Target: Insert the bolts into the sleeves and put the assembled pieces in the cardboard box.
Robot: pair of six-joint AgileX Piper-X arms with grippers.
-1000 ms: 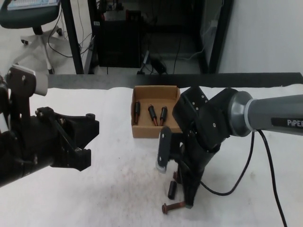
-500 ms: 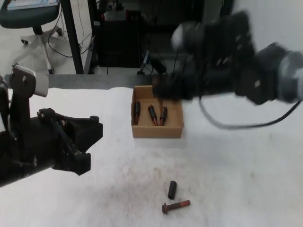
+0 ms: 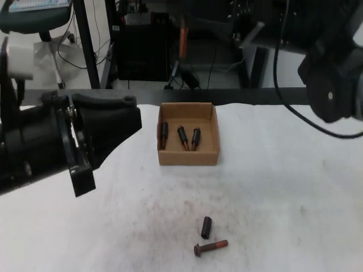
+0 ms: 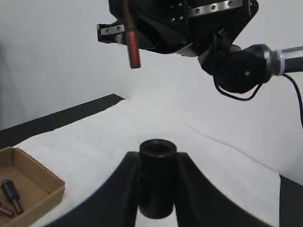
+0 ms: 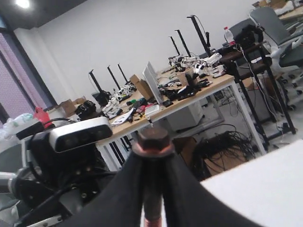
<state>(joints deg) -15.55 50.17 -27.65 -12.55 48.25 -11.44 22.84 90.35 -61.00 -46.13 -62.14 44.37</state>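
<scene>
My left gripper (image 4: 157,163) is shut on a black sleeve (image 4: 157,189), held upright with its bore facing up. In the high view the left arm (image 3: 85,133) hangs over the bench's left side. My right gripper (image 5: 152,165) is shut on a rusty bolt (image 5: 152,141), gripped just under its head. That bolt (image 4: 131,40) hangs threads-down above and apart from the sleeve. The bolt (image 3: 182,35) shows high above the cardboard box (image 3: 188,156), which holds three assembled pieces (image 3: 180,137). A loose sleeve (image 3: 206,226) and a loose bolt (image 3: 210,247) lie on the white cloth near the front.
The right arm (image 3: 332,79) and its cable (image 3: 295,113) hang over the bench's far right. The bench's dark back edge (image 3: 272,95) runs behind the box. An office chair (image 3: 39,25) and black frames stand beyond it.
The right arm swung up from the loose parts on the cloth to high at the back right. The left arm rose and turned toward the centre. Loose sleeve and bolt stayed put.
</scene>
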